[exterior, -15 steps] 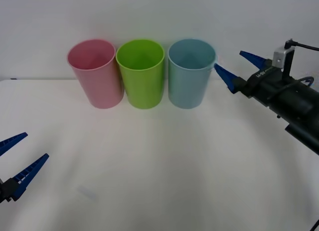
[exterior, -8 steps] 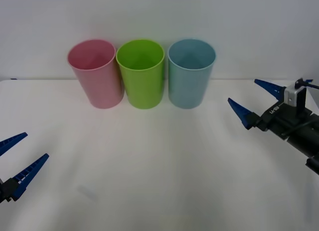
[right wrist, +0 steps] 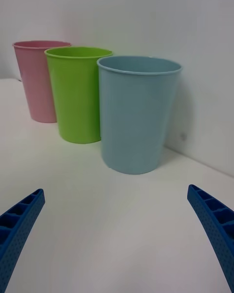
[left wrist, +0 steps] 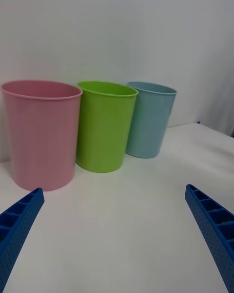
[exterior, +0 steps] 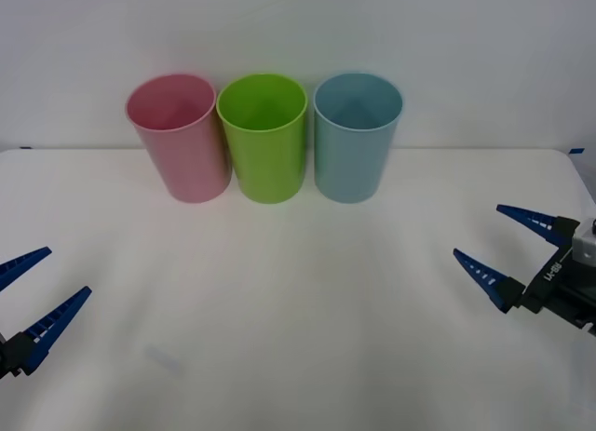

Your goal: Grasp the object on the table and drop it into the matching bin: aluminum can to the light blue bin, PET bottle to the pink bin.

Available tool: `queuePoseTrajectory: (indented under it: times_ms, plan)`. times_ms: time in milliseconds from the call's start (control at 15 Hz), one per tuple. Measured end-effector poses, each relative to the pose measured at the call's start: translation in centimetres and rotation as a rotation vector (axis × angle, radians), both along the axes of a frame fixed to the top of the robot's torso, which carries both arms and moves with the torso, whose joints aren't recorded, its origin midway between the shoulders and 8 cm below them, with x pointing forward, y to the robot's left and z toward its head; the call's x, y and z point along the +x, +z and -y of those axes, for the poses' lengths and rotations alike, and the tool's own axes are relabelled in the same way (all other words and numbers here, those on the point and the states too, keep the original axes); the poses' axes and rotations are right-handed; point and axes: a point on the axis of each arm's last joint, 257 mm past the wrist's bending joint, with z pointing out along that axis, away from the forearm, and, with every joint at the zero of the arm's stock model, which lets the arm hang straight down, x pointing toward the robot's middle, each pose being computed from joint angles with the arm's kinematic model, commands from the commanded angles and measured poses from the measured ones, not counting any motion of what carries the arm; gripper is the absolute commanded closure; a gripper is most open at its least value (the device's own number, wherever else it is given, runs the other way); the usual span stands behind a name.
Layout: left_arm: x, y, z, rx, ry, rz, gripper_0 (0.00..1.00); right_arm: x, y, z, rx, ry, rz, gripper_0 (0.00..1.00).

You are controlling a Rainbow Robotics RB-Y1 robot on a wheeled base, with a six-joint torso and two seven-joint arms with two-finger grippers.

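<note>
pink bin [left wrist: 41,134], lime bin [left wrist: 105,126], light blue bin [left wrist: 148,119]

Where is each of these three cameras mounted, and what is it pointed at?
Front view: above the arms, looking down at the table; left end effector and right end effector show.
Right wrist view: faces the light blue bin; its blue fingers show.
Left wrist view: faces the pink bin; its fingers show.
All share the lime green bin.
</note>
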Motion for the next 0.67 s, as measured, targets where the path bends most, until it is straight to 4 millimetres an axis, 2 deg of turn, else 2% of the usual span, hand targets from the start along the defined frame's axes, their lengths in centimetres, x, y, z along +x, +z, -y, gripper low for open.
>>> queuePoseTrajectory:
  times_ms: [333, 667]
  plan:
    - [0.0, 0.0, 0.0, 0.0, 0.0, 0.0, 0.0, -4.0, -2.2, 1.7, 0.027, -0.019, -0.065, 0.0]
    - [0.0, 0.0, 0.0, 0.0, 0.0, 0.0, 0.0, -6.4, -3.5, 2.9, 0.06, -0.04, -0.109, 0.0]
